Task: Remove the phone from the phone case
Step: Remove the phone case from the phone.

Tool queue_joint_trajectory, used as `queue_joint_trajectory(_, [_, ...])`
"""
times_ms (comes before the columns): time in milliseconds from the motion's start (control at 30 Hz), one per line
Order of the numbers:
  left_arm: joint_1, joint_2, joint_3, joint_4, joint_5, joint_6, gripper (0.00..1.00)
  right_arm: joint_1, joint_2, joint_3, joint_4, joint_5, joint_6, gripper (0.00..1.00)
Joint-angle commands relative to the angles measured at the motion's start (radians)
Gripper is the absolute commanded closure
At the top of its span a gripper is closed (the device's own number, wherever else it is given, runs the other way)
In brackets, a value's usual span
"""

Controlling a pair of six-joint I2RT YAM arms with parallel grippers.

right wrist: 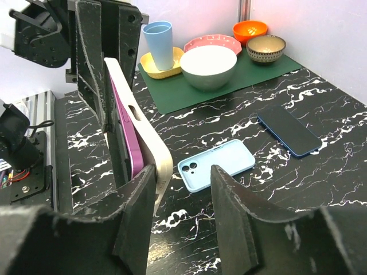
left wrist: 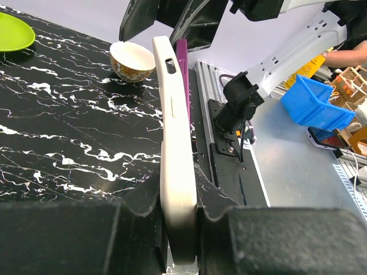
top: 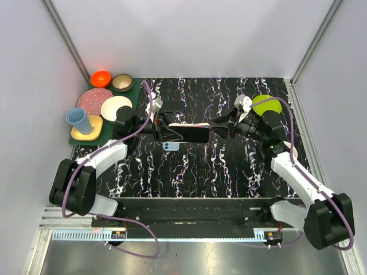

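I see the phone point(left wrist: 183, 63), purple, sitting in its cream case point(left wrist: 175, 149). The pair stands on edge in the air over the middle of the table point(top: 218, 166), between the two arms. At the far end from the left wrist camera the phone's edge stands a little clear of the case; lower down the two run tight together.

My left gripper point(left wrist: 179, 217) is clamped hard on one end of the case, with a finger pressed on each flat side.

My right gripper point(right wrist: 182, 177) is at the other end with its jaws apart. The case's corner lies against the inner face of one finger point(right wrist: 140, 195), and the other finger point(right wrist: 229, 195) is well clear of it, so this gripper has nothing pinched.

Through that gap I can see a pale blue phone point(right wrist: 217, 165) lying back-up on the table, just below the held pair. A dark phone point(right wrist: 288, 130) lies flat farther off.

On the left side of the table, at the back, a green mat point(right wrist: 189, 97) carries:
- a blue cup point(right wrist: 159, 43) standing in a yellow dish point(right wrist: 150, 67)
- a white bowl point(right wrist: 209, 66)
- a pink plate point(right wrist: 211, 42)
- an orange bowl point(right wrist: 250, 28)
- a brown bowl point(right wrist: 266, 47)

Across the table on the right there is a lime plate point(top: 265, 104), and the left wrist view shows a small patterned bowl point(left wrist: 133, 60) near it.
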Motion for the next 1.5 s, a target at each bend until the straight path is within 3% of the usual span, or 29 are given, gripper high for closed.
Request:
queue_joint_trajectory(0, [0.004, -0.04, 0.018, 0.112, 0.063, 0.0, 1.0, -0.037, -0.048, 0.004, 0.05, -0.037, 0.012, 0.51])
queue_joint_trajectory(367, [0.037, -0.041, 0.014, 0.11, 0.036, -0.002, 1.0, -0.095, -0.089, -0.016, 0.171, -0.107, 0.142, 0.43])
queue_joint_trajectory(600, [0.045, -0.041, 0.011, 0.121, 0.023, -0.014, 1.0, -0.097, -0.066, -0.048, 0.289, -0.376, 0.209, 0.43])
queue_joint_trajectory(967, [0.047, -0.012, -0.005, 0.262, 0.039, -0.129, 1.0, -0.094, -0.028, -0.078, 0.323, -0.281, 0.226, 0.42])
queue_joint_trajectory(1200, [0.045, 0.029, -0.018, 0.509, 0.047, -0.304, 1.0, -0.057, 0.026, -0.078, 0.322, -0.221, 0.21, 0.45])
queue_joint_trajectory(1467, [0.044, 0.04, -0.021, 0.577, 0.048, -0.364, 1.0, -0.049, 0.015, -0.079, 0.331, -0.147, 0.203, 0.45])
